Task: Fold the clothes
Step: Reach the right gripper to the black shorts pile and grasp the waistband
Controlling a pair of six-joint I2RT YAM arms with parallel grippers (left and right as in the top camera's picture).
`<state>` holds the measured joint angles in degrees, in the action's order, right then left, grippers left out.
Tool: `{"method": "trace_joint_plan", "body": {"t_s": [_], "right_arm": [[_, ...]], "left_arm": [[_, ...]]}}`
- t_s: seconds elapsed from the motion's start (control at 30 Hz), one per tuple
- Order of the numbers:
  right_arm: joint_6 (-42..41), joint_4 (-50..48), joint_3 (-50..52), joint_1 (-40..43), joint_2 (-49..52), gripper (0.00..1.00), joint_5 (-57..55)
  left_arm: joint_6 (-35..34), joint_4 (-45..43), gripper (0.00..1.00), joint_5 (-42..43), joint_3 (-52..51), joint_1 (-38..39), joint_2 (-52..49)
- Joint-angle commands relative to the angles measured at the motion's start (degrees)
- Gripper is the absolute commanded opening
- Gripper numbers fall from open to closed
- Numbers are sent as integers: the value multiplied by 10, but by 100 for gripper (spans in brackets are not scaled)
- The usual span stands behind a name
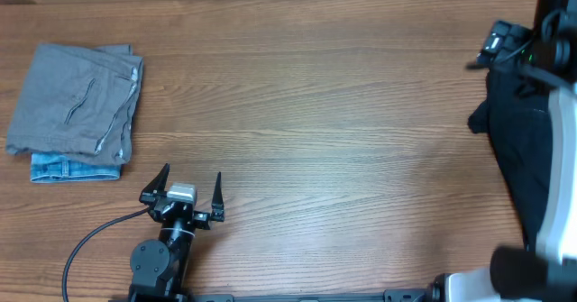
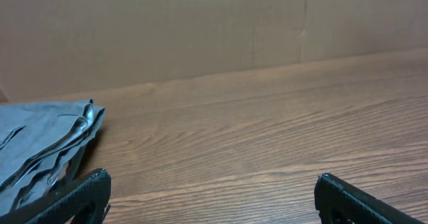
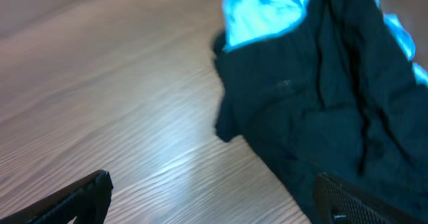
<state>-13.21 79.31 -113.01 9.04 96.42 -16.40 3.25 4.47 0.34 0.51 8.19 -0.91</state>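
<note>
Clothes that need folding lie in a dark heap at the right edge of the top view, on the brown table. The heap is mostly black pants, all bunched up, with a bright blue shirt peeking out at the top of the right wrist view. From above, the heap runs long from the top of the frame toward the bottom, close beside the right arm.

The right claw is wide open and holds nothing. In its own view the pants fill the right half of the frame, well below the claw, and one floppy corner pokes out toward the middle. Bare wood fills the left half.

The left claw sits at the lower left of the top view, wide open too, with nothing in it. It is well apart from the heap. At the upper left, a grey piece rests folded on top of a jeans piece (those two look done already).

I think the right arm should reach first, since it is much nearer. It needs to go ahead and to the right for an edge of the pants, maybe that floppy corner, and pull the cloth toward the open middle of the table.
</note>
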Motion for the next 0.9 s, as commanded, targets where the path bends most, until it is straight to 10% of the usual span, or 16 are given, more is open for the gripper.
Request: {"method": "trace_joint_plan", "body": {"t_s": [0.0,0.87], "right_arm": [[1,-19,-6,43,37,100,11],[47,-227,-5,126,286,83,93]], "left_arm": [[10,0,100,-5,-2,2,2],[10,0,100,-5,-2,2,2]]}}
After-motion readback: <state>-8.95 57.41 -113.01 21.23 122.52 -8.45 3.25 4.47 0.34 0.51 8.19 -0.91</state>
